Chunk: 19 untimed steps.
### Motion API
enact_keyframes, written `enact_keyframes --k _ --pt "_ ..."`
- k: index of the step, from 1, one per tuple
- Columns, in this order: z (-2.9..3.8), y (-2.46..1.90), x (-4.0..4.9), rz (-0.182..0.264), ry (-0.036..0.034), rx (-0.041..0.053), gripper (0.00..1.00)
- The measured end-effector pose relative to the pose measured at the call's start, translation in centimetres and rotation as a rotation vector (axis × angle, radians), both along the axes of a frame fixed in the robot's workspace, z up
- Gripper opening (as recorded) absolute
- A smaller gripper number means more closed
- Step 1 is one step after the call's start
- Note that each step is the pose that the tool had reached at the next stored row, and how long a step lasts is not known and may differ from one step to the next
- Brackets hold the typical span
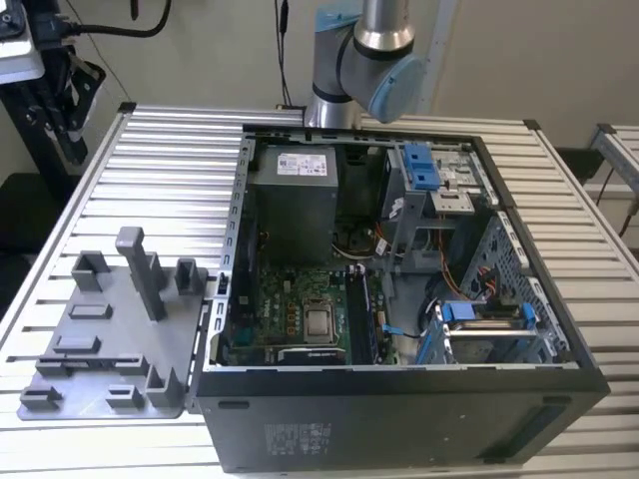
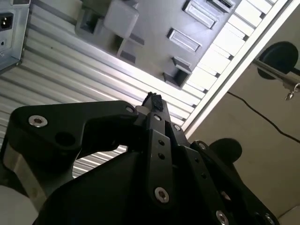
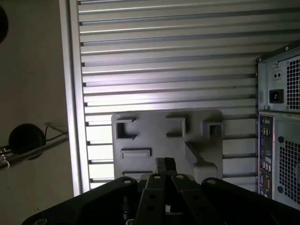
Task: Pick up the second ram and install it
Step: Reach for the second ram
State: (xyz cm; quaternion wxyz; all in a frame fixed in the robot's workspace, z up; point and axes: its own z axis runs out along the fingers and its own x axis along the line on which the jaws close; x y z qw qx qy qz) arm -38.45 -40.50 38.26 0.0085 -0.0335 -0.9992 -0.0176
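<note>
**Black metal claw (image 3: 165, 164) hangs closed over a grey tray**

In both wrist views the claw (image 2: 152, 100) has its two fingers meeting at the tips, with nothing seen between them. It points down at a flat grey plastic tray (image 3: 154, 138) from well above.

The tray sits on a silver slatted aluminium table (image 1: 170, 150) at the exterior view's lower left. It is beside a black open-sided computer case (image 1: 399, 389), probably so that parts are within easy reach. The case lies on its side with its green motherboard (image 1: 285, 299) facing up, which I judge lets the arm work from above.

A slim dark strip stands on edge just right of the square silver processor socket (image 1: 319, 321), low in the middle of the exterior view. This is my best guess for the second ram (image 1: 365, 314), seated in its slot. Whether one stick or two stand there I cannot tell.

Counted:
- one grey-and-blue jointed robot arm (image 1: 374, 60), at top centre
- one tray
- one case
- one tall grey post (image 1: 140, 269) on the tray
- three raised square brackets (image 3: 124, 130) on the tray, in the first wrist view
</note>
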Motion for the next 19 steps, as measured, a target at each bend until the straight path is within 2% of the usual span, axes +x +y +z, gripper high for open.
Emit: enact_keyframes --k 5,9,10,12,15,19 --pt "-0.14 -0.01 0.01 0.045 -0.0034 -0.0001 0.11" --pt "-0.17 -0.05 0.0 0.045 -0.0027 0.0 0.11" --pt "-0.18 -0.2 0.0 0.045 -0.0026 0.0018 0.11" --pt "-0.27 -0.74 0.0 0.045 -0.003 0.0092 0.11" --pt "-0.41 -1.79 0.01 0.045 -0.0031 0.0128 0.11" --pt "-0.6 -3.56 0.0 0.045 -0.0031 0.0144 0.11"
